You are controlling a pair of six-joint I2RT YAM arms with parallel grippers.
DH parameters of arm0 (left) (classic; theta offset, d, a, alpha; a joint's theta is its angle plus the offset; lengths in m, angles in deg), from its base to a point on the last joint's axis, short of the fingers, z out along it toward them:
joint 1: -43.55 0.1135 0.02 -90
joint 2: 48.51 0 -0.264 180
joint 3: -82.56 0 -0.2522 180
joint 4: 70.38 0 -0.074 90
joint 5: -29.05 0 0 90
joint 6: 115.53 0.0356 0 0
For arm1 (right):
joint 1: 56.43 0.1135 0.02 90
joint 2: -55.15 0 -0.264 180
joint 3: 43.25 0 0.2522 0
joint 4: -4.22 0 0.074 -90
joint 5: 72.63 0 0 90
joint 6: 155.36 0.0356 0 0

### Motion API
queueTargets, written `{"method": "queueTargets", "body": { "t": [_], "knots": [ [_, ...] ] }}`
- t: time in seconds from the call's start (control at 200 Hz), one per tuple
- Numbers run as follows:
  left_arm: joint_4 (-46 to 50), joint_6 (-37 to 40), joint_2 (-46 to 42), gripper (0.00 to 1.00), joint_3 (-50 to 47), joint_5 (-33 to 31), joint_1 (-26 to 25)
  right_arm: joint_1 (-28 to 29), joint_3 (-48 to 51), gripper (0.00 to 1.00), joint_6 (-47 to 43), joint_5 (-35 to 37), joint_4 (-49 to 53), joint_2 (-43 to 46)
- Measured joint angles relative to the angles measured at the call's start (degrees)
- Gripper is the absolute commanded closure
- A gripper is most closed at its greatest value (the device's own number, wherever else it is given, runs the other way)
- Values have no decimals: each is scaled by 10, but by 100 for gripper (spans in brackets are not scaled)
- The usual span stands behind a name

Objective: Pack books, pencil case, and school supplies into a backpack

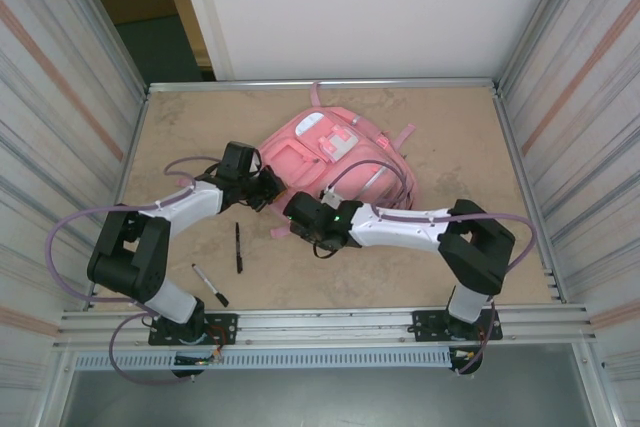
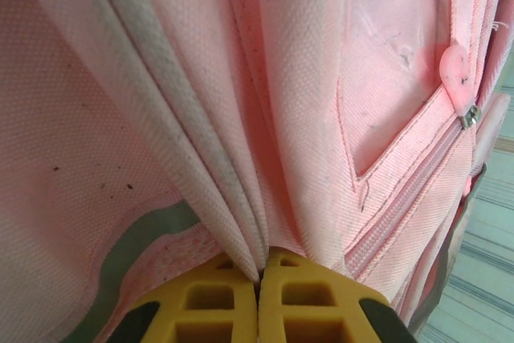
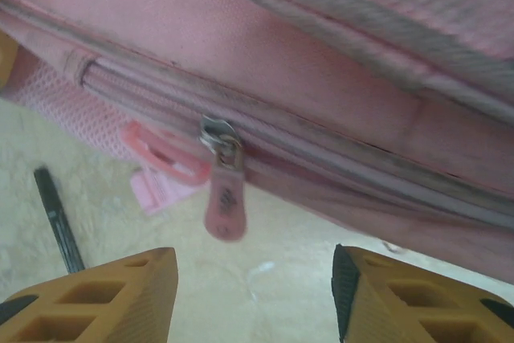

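Top external view shows the pink backpack point(image 1: 335, 152) lying flat on the sandy, mottled bench point(image 1: 450, 127), with one slim black pen and one white pen with a black end on the bench just beside its near-left edge. Left fingers point(image 2: 233, 299), yellow and ribbed, are pressed together on a gathered fold of its woven pink fabric. Right fingers point(image 3: 104, 295) stand spread below a closed zip point(image 3: 337, 162), whose rounded pink pull point(image 3: 225, 206) hangs above the gap, untouched.

The backpack point(image 2: 305, 102) was matt pink woven cloth, finely grained and flecked with dark specks, its zip slider point(image 3: 218, 138) dull grey metal with a smooth pink rubbery-looking pull tab point(image 3: 226, 206). The fingers point(image 3: 104, 295) of the right gripper point(image 3: 255, 295) were matt yellow plastic; the table point(image 1: 450, 137) was rough, mottled tan board.
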Motion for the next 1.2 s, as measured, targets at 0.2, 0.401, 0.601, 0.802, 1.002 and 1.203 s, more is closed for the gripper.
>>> {"method": "queueTargets", "body": {
  "t": [0.2,0.401,0.601,0.802,1.002,1.203],
  "knots": [
    [-8,-2,0,98,-4,2,0,1,-2,72,42,59,7,-9],
    [-16,-3,0,98,-8,6,0,1,27,87,27,68,-27,5],
    [-23,-6,1,99,-12,8,0,-1,58,91,-10,48,-66,26],
    [-23,-5,1,99,-12,10,4,-8,77,92,-49,18,-72,58],
    [-19,-1,2,99,-11,13,11,-10,81,92,-111,-10,-10,87],
    [-18,9,12,98,-10,14,13,-10,65,93,-208,-26,92,99]
  ]
}}
